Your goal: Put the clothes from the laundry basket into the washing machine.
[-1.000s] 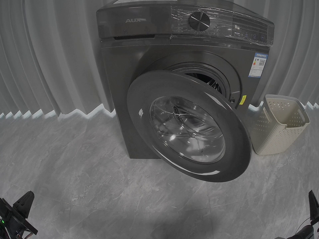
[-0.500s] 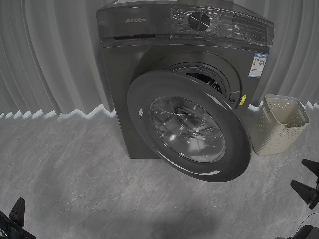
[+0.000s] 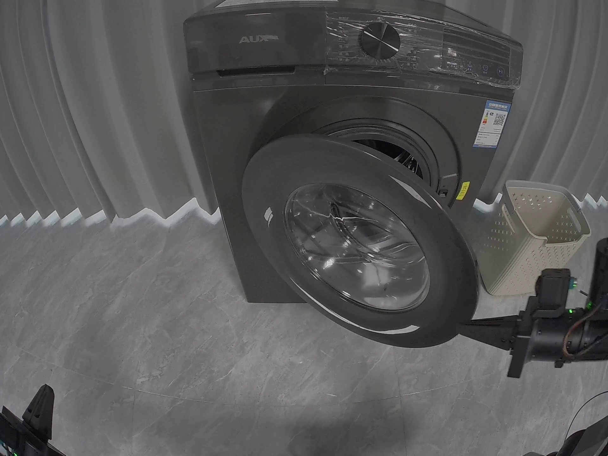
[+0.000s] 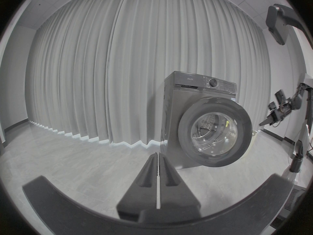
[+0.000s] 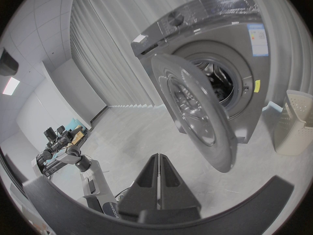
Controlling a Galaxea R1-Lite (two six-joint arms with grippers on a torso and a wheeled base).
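Eyes on the right fingers [image 3: 487, 334]: pressed together, gripping nothing, hanging just beside the lower rim of the open door [image 3: 361, 242]. Next, by the look of it, a push against that rim, with the laundry basket [image 3: 538, 242] standing on the floor [image 3: 158, 324] just beside the washing machine [image 3: 253, 128], on its right. Best to spread wide above the basket's rim, drop straight in and pinch cloth, not perforated wall. Cannot tell whether clothes lie at the bottom. Down to the left fingers [image 3: 39, 403] — likewise shut and empty, low, well apart from the machine. Worth minding the door on any carry to the drum mouth [image 3: 396, 150]. Underfoot, smooth grey tiles; behind, a pleated curtain [image 3: 95, 96].
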